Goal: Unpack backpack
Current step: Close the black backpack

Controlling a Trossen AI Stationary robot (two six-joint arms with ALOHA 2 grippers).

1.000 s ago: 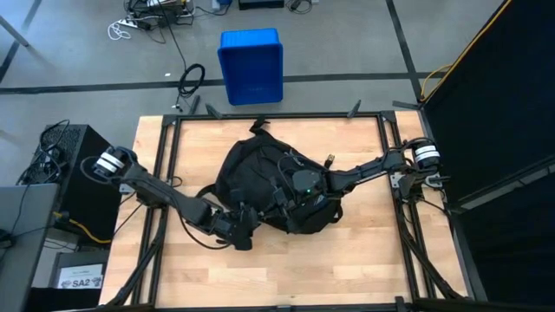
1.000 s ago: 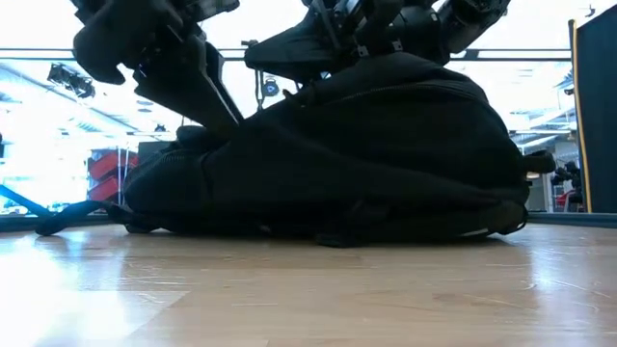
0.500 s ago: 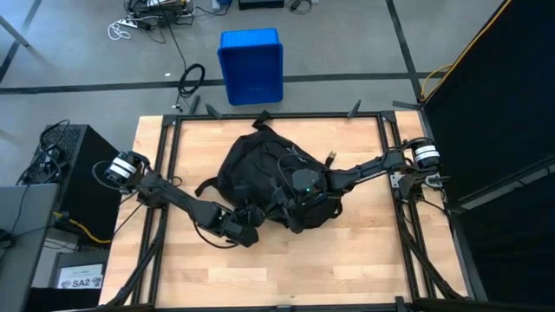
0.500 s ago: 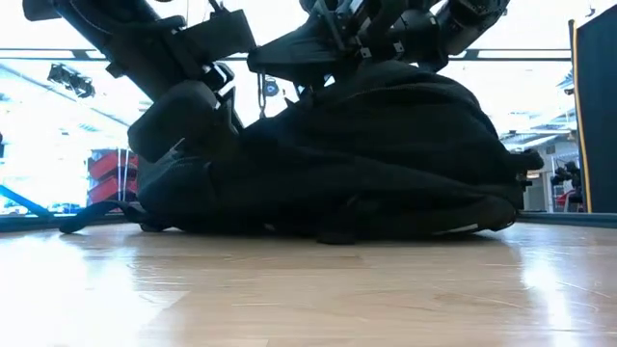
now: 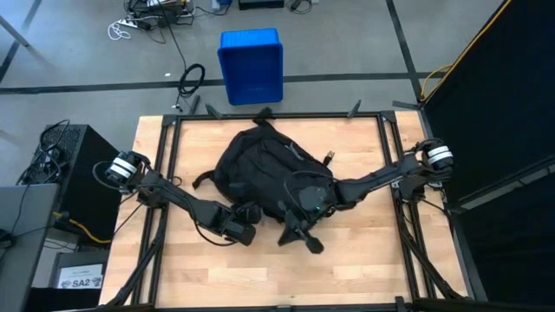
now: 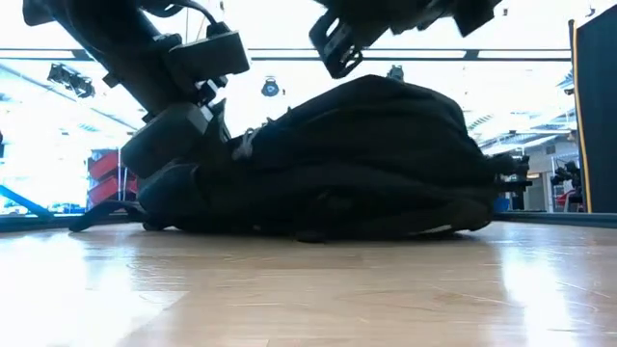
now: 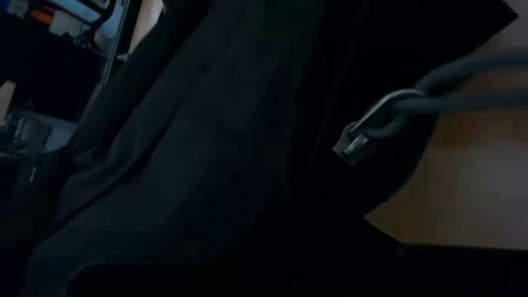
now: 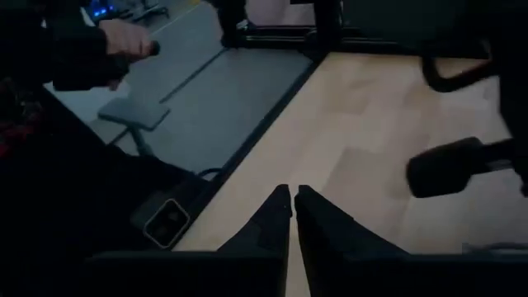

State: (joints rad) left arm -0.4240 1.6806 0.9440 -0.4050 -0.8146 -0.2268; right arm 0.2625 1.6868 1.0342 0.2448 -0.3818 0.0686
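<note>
The pale, plank-grained wooden table, framed in black metal rails, carries the large black soft fabric backpack. This rounded oval lies flat slightly toward twelve o'clock of the table's centre, its cloth creased, one strap trailing toward nine o'clock. At twelve o'clock beyond the table, a rectangular blue plastic bin stands on the grey floor.

The dark jointed left arm reaches in from nine o'clock, and the left gripper presses against the backpack's seven-o'clock edge, fingers pinched together on its fabric. The right arm stretches in from three o'clock, elbow low. The right gripper hangs clear above bare wood at the backpack's five o'clock, its two tapered fingers closed together on nothing.

In the right wrist view, a person's hand shows beyond the table.
</note>
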